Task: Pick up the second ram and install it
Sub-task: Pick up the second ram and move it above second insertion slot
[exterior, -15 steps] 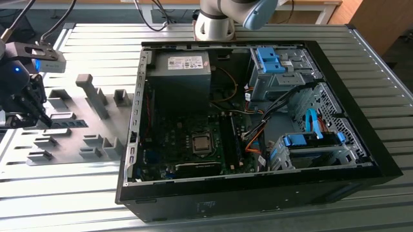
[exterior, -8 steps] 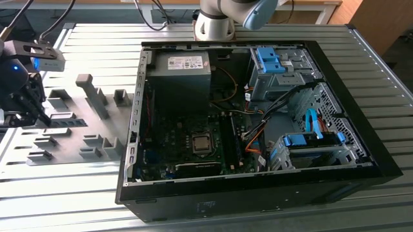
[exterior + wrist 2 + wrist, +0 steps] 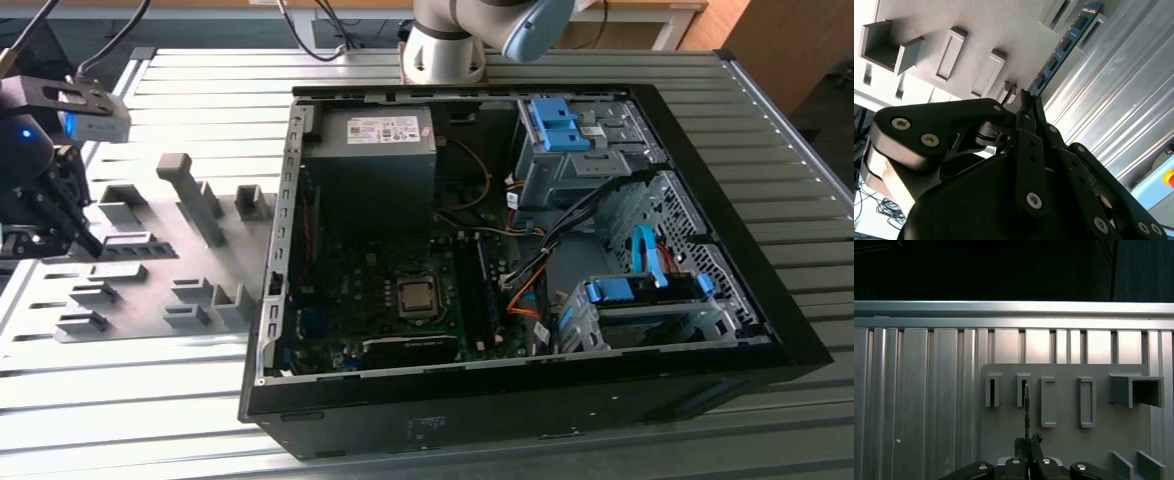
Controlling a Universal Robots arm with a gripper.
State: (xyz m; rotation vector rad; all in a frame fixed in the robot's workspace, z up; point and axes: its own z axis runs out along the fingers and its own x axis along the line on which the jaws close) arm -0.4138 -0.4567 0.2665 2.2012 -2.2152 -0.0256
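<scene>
At nine o'clock of case (image 3: pixel 467 410), exterior view: one hand (image 3: pixel 83 238).
Hand: clamped on one second ram (image 3: pixel 1064 47).
Ram tip: at one holder slot (image 3: pixel 1019 390).

A white label (image 3: pixel 378 128) sits on the power supply (image 3: pixel 368 175), upper middle of the exterior view; its print is too small to read. No other text is legible.

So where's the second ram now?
In the second wrist view the second ram is pinched in the gripper, over the grey holder tray at the exterior view's left, beside the computer case.
</scene>
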